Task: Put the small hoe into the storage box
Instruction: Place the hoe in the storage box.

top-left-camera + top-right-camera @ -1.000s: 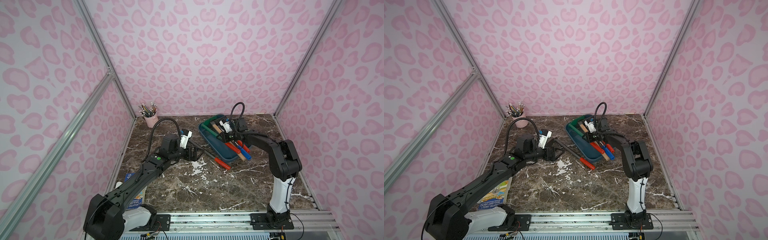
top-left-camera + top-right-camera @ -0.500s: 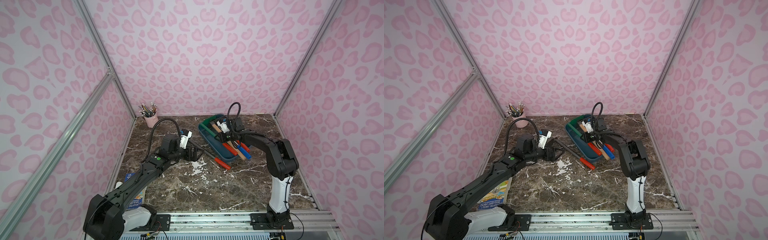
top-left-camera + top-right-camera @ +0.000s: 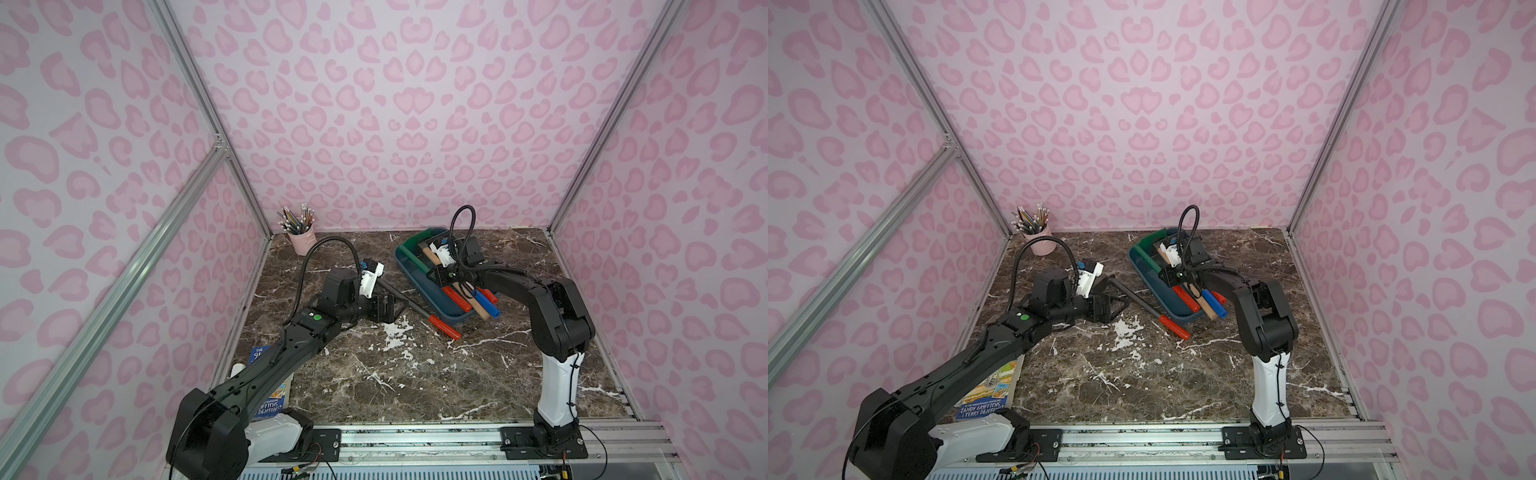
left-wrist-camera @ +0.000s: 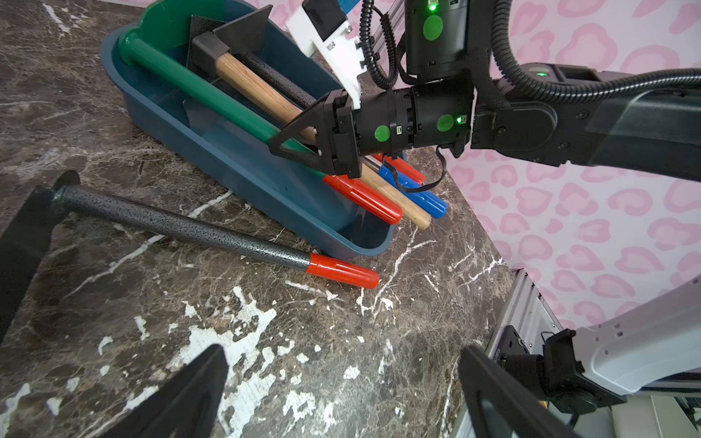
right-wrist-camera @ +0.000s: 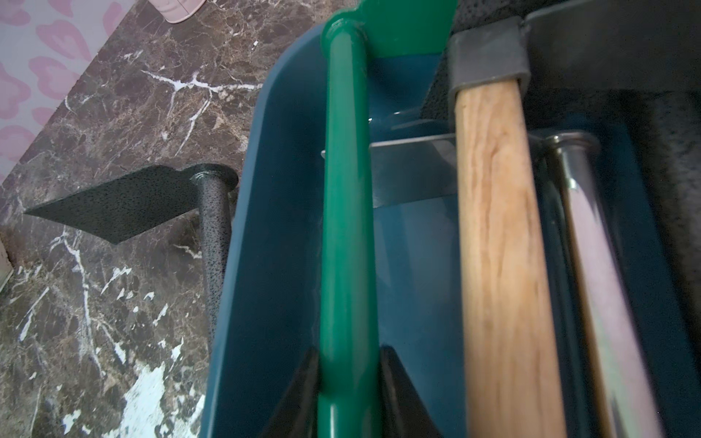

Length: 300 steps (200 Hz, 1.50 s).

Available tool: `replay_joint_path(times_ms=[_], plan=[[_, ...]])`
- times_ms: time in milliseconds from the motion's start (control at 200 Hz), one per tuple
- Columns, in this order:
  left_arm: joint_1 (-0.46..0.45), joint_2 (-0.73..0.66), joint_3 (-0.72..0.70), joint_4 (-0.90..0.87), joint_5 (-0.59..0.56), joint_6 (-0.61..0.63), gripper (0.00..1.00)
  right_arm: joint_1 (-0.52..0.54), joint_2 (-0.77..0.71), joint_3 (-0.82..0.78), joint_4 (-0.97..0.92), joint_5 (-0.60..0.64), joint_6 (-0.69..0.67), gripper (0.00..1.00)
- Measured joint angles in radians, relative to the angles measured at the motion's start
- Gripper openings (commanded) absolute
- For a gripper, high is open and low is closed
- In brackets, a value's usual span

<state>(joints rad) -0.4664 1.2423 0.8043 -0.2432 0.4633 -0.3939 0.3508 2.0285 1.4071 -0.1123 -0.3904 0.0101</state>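
Seeing the small hoe (image 4: pixel 182 227) flat on the counter (image 3: pixel 415 374), outside the storage box (image 4: pixel 235 167), running roughly along its long wall and just beside it; can't tell if touching. Blade end away from the box's near corner, red handle end close to that corner. Reading left jaws as spread wide, gripping nothing, sitting well above the counter next to the blade. Reading right jaws as clamped round the green-shafted tool (image 5: pixel 347 227) inside the box, alongside the wooden-handled hoe (image 4: pixel 261 91)
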Motion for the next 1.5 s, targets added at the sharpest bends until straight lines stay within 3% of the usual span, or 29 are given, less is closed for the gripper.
replay_joint_path(times_ms=[215,705,1110,1500], plan=[[0.000,0.000,-0.003,0.000,0.000,0.000,0.99,0.014,-0.014,-0.029,0.022,0.027,-0.005,0.38],[0.000,0.000,-0.003,0.000,0.000,0.000,0.99,0.021,-0.073,-0.067,-0.055,0.052,-0.011,0.52],[0.000,0.011,0.001,0.003,0.000,0.000,0.99,0.024,-0.164,-0.077,-0.095,0.064,-0.016,0.60],[0.000,0.046,0.009,0.010,-0.016,-0.008,0.99,0.085,-0.307,-0.155,-0.111,0.120,-0.037,0.59]])
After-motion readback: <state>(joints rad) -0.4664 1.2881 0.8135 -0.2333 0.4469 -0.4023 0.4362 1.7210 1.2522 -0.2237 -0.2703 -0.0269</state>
